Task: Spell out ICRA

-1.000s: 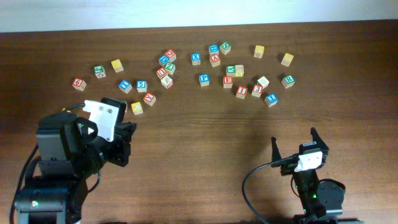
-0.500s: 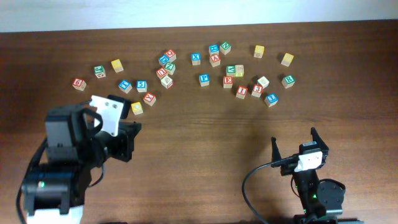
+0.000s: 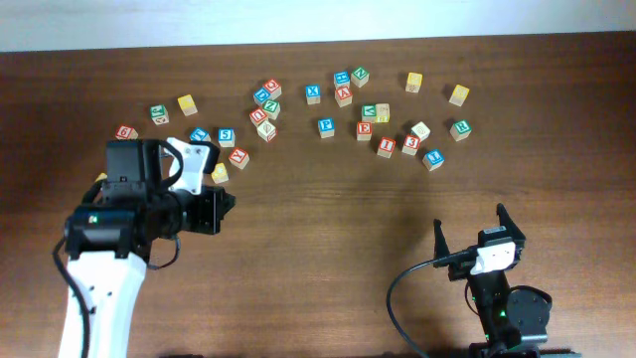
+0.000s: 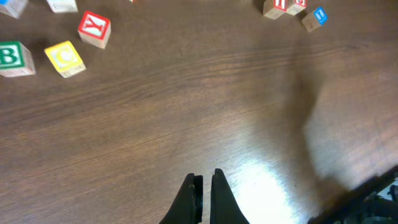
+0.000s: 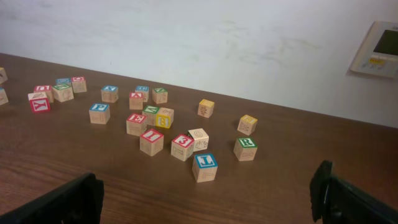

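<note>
Many lettered wooden blocks lie scattered along the far half of the table. A blue block (image 3: 433, 158) is the nearest to my right gripper and shows in the right wrist view (image 5: 205, 167). A green R block (image 3: 459, 128) stands just behind it (image 5: 246, 148). A yellow C block (image 3: 219, 172) lies close to my left arm (image 4: 64, 57). My left gripper (image 3: 229, 206) is shut and empty above bare wood (image 4: 204, 180). My right gripper (image 3: 469, 227) is open and empty near the front edge (image 5: 208, 199).
A red Y block (image 4: 94, 28) and a green B block (image 4: 11, 57) lie beside the yellow C. A red 3 block (image 5: 182, 147) and a red E block (image 5: 136, 123) stand in the right cluster. A white wall rises behind the table's far edge.
My left arm has swung down and to the right, toward the blocks at the left, with its gripper still shut. The right arm and the blocks have not moved.
</note>
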